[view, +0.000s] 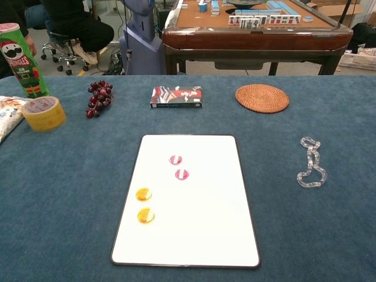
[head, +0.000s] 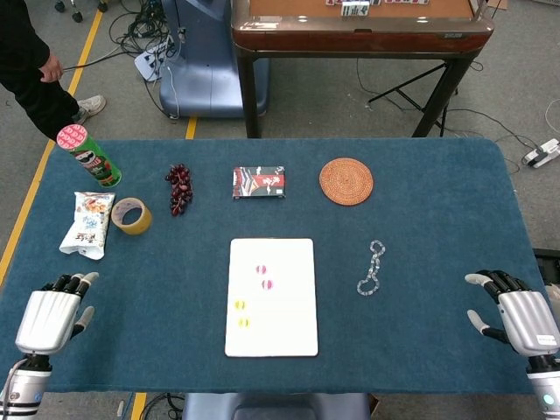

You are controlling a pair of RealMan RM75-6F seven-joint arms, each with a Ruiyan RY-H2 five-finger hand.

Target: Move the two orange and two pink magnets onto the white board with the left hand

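On the board (view: 194, 235) I see both pink magnets (view: 178, 167) and both orange magnets (view: 144, 205) lying, so I judge placing done; my left hand (head: 51, 313) sits empty, fingers apart, at the near-left table edge, needing only parking.

Grey floor (head: 332, 96) with loose cables (head: 144, 31), brown mahjong table (view: 258, 29) behind blue-topped table (view: 70, 194).

Your head view looks steeply down from above the table's near edge, taking in the whole blue tabletop (head: 420, 219) and floor beyond. Your chest view sits lower and closer, facing forward across it. Both share the white board (head: 271, 297) (view: 187, 200) and woven coaster (head: 346, 181) (view: 262, 98).
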